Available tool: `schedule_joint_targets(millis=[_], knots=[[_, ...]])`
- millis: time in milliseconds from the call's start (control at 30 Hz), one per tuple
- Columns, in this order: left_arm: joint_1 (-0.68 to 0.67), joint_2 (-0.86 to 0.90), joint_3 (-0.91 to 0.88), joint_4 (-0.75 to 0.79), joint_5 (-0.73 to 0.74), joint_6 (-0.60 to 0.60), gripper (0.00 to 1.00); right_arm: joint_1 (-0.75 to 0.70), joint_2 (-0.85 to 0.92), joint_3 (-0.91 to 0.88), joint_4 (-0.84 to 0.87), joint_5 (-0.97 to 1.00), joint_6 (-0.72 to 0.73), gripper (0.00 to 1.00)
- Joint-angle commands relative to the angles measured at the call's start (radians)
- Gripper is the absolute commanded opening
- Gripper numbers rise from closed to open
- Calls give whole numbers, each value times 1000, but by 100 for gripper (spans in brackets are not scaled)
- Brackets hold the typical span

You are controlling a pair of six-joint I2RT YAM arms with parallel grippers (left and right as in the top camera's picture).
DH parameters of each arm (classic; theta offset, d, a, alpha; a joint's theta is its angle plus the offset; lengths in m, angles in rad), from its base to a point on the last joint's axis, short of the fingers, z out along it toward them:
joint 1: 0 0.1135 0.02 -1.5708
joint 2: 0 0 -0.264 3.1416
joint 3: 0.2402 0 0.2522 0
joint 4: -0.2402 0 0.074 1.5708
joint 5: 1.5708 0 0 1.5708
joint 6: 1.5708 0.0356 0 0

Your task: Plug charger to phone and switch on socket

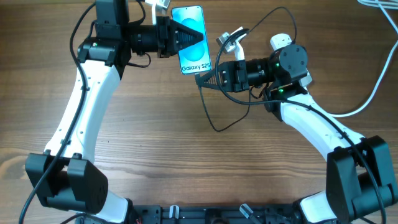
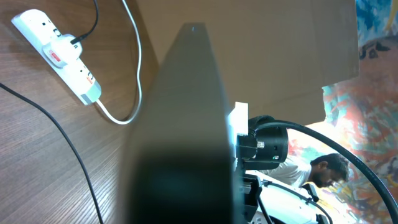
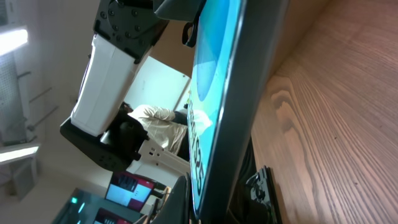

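Left fingers (image 1: 180,38) are clamped on the phone (image 1: 194,50), holding it off the table (image 1: 186,162), screen up. Right fingers (image 1: 202,78) are closed, apparently on the end of the charger cable (image 1: 210,118), right at the phone's lower edge. I can't tell if the connector is seated. The power strip (image 2: 59,53) lies well apart, and its switch likely remains to be pressed.

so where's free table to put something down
The widest bare table is front centre, between the two arms' white links and below the black cable loop. The strip left of the left arm is also free. The back is crowded: phone, left hand, right hand, power strip.
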Motion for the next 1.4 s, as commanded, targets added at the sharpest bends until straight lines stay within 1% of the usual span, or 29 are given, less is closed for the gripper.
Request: schedule_joint_targets(millis=[0, 133, 167, 200, 233, 267, 300, 367, 467, 500, 667, 833, 867, 900, 933, 967, 1033, 1067, 1267, 1367], knots=[[-3, -20, 7, -11, 109, 1, 4, -18, -7, 22, 17, 79, 10, 4], [-3, -20, 7, -11, 109, 1, 4, -19, -7, 23, 19, 82, 23, 4], [-3, -20, 7, -11, 109, 1, 4, -21, -7, 23, 18, 87, 25, 8], [-3, -20, 7, -12, 109, 1, 4, -25, -7, 23, 19, 95, 25, 39], [-3, -20, 7, -11, 109, 1, 4, -29, -7, 23, 19, 99, 25, 61], [-3, -20, 7, -11, 109, 1, 4, -34, -7, 23, 24, 101, 25, 71], [-3, -20, 7, -11, 106, 1, 4, -42, -7, 23, 35, 101, 24, 75], [-3, -20, 7, -12, 99, 5, 4, -56, -7, 23, 55, 96, 24, 86], [-3, -20, 7, -11, 93, 5, 4, -66, -7, 23, 67, 76, 23, 94], [-3, -20, 7, -12, 91, 4, 4, -66, -7, 23, 67, 63, 22, 100], [-23, -20, 7, -45, 92, 9, 4, -67, -7, 23, 66, 17, -5, 100], [-61, -20, 7, -64, 90, 103, 4, -68, -7, 23, 62, 9, -6, 100], [-65, -20, 7, -64, 89, 109, 4, -68, -7, 23, 62, 9, -20, 94], [-67, -20, 7, -64, 86, 109, 4, -68, -7, 23, 62, 11, -34, 80], [-68, -20, 7, -64, 86, 109, 4, -68, -7, 23, 62, 17, -34, 69], [-68, -20, 7, -64, 85, 109, 4, -68, -7, 23, 62, 21, -33, 51], [-68, -20, 7, -64, 77, 109, 4, -68, -7, 23, 58, 25, -29, 36], [-68, -20, 7, -65, 64, 109, 4, -68, -7, 23, 58, 23, -30, 32], [-68, -20, 7, -73, 29, 109, 4, -67, -7, 23, 59, 14, -31, 30], [-68, -20, 7, -81, 6, 109, 4, -67, -7, 23, 59, 14, -31, 22]])
